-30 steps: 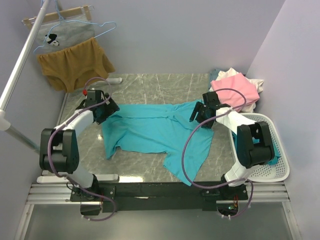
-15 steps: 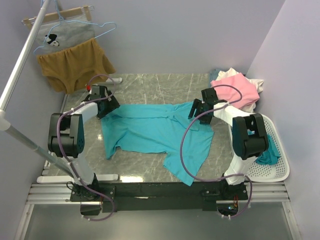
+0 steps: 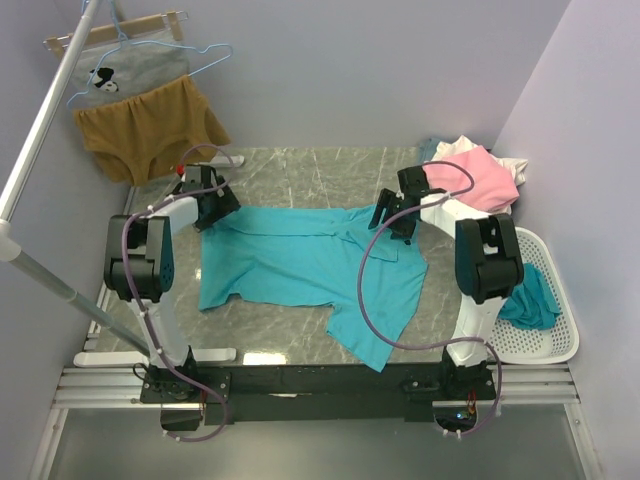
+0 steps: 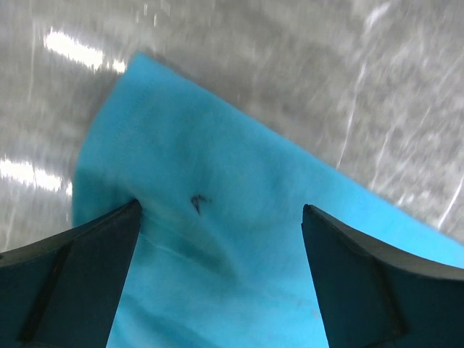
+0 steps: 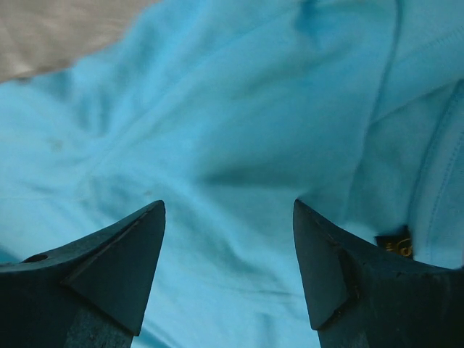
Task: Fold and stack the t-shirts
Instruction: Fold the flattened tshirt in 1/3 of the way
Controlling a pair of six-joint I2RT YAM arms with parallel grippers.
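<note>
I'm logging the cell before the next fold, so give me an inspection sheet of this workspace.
Surface: marbled grey table.
Job's things: turquoise t-shirt spread flat mid-table; pink t-shirt atop a far-right pile; teal shirt in the white basket.
Clutter: white basket, right side.
Grippers: left gripper and right gripper open over the turquoise t-shirt's far edge.
Cables: purple cable loops over that shirt.
Surroundings: mustard garment and grey print garment hanging far left.

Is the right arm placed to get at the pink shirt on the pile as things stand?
Probably yes. The right gripper, open, hangs over the turquoise shirt close to the pink shirt, which lies uncovered on top, with nothing standing between them.
</note>
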